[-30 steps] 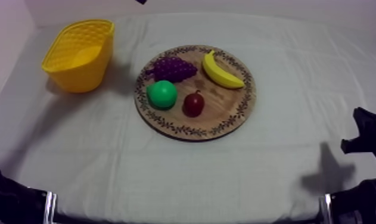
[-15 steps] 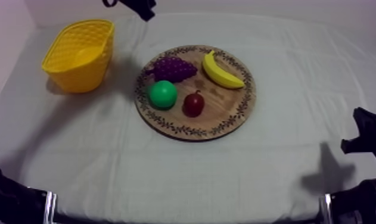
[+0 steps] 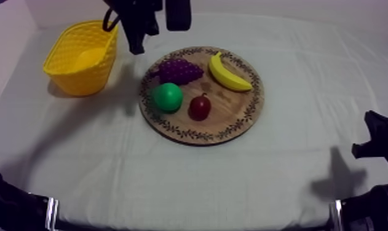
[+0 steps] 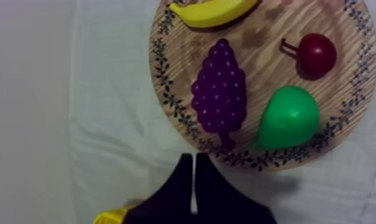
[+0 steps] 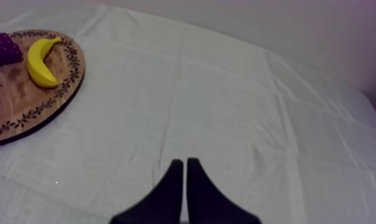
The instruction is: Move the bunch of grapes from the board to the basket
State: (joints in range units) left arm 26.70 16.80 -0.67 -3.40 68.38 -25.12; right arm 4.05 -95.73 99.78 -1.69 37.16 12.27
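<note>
The purple bunch of grapes (image 3: pixel 178 70) lies on the round wooden board (image 3: pixel 233 123), at its back left, beside a banana (image 3: pixel 228 74), a green pear (image 3: pixel 167 97) and a small red fruit (image 3: pixel 200 107). The yellow basket (image 3: pixel 82 58) stands at the table's back left. My left gripper (image 3: pixel 136 44) hangs shut between basket and board, above the cloth. From its wrist, the grapes (image 4: pixel 220 92) lie just beyond the closed fingertips (image 4: pixel 193 164), stem end nearest. My right gripper (image 5: pixel 184 170) is shut over bare cloth, low at the right side (image 3: pixel 377 141).
The board's patterned rim (image 4: pixel 166 98) meets the cloth just ahead of the left fingers. A corner of the basket (image 4: pixel 112 215) sits beside that gripper. Off to the side of the right gripper lie the board (image 5: pixel 29 101) and banana (image 5: pixel 41 59).
My left arm has come down from the far edge into the gap between basket and board. The fruit, the board, the basket and the right arm have not moved.
</note>
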